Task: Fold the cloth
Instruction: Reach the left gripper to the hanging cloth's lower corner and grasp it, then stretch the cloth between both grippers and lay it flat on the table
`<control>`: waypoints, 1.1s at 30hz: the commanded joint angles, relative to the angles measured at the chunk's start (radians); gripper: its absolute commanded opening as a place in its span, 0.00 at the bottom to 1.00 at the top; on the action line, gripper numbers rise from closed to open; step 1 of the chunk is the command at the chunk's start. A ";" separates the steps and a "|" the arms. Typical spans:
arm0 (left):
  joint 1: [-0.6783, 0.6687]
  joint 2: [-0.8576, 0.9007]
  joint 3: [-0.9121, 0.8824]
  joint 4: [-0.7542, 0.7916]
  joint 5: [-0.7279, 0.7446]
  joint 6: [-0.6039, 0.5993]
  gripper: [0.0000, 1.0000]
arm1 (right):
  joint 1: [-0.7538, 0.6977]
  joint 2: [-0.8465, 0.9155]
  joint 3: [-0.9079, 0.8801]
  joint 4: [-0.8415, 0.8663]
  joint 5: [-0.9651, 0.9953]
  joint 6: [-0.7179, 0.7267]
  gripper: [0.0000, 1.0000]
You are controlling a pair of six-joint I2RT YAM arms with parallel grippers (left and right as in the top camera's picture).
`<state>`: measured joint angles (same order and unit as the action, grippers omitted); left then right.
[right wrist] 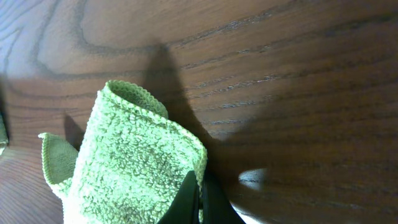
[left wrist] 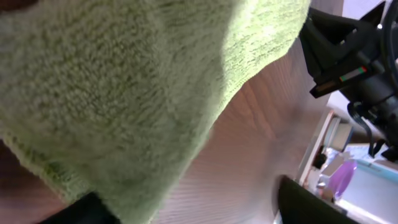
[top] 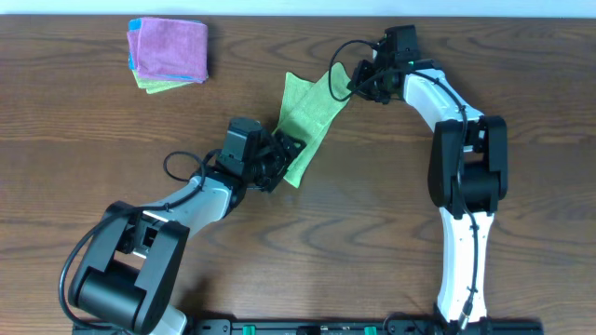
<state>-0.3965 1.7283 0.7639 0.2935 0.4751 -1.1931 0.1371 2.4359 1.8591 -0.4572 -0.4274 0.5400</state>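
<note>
A green cloth [top: 307,116] lies on the wooden table, partly folded into a long strip running from upper right to lower left. My right gripper [top: 349,86] is shut on its upper right edge; in the right wrist view the closed fingers [right wrist: 200,199] pinch the doubled cloth [right wrist: 130,168], lifted a little. My left gripper [top: 287,154] is at the cloth's lower end. In the left wrist view its jaws [left wrist: 186,208] stand apart, with the cloth [left wrist: 124,74] reaching in between them beside the left finger and bare wood towards the right one.
A stack of folded pink, blue and green cloths [top: 168,51] sits at the back left. The right arm [left wrist: 354,56] shows in the left wrist view, close beyond the cloth. The brown wooden table [top: 484,56] surrounds everything.
</note>
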 commanded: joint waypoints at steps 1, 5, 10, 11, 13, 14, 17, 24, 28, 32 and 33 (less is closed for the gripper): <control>-0.001 0.011 0.013 -0.001 -0.042 0.006 0.64 | 0.005 0.013 0.008 -0.018 0.005 -0.026 0.01; -0.001 0.011 0.013 -0.001 -0.059 0.008 0.60 | 0.005 0.013 0.008 -0.021 0.005 -0.038 0.01; -0.001 0.011 0.012 -0.010 -0.072 0.026 0.25 | 0.002 0.013 0.008 -0.029 0.005 -0.040 0.01; -0.001 0.011 0.012 -0.013 -0.076 0.034 0.16 | 0.001 0.013 0.008 -0.029 0.005 -0.040 0.01; -0.001 0.011 0.012 -0.018 -0.080 0.037 0.06 | -0.001 0.013 0.008 -0.029 0.005 -0.041 0.01; -0.001 0.011 0.012 -0.019 -0.084 0.041 0.06 | -0.002 0.013 0.008 -0.029 0.006 -0.045 0.01; 0.005 0.011 0.013 -0.018 -0.093 0.060 0.06 | -0.008 0.012 0.008 -0.030 0.004 -0.059 0.01; 0.127 0.010 0.111 -0.049 0.048 0.074 0.06 | -0.030 -0.055 0.009 -0.109 0.000 -0.076 0.01; 0.181 0.010 0.243 -0.134 0.115 0.124 0.06 | -0.033 -0.164 0.009 -0.161 0.001 -0.108 0.01; 0.196 0.010 0.357 -0.214 0.110 0.165 0.06 | -0.032 -0.259 0.009 -0.183 0.001 -0.111 0.01; 0.200 0.010 0.378 -0.223 0.108 0.174 0.06 | -0.032 -0.282 0.009 -0.188 0.001 -0.112 0.01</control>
<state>-0.2077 1.7306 1.0748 0.0879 0.5564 -1.0760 0.1104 2.2635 1.8633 -0.6380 -0.4259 0.4557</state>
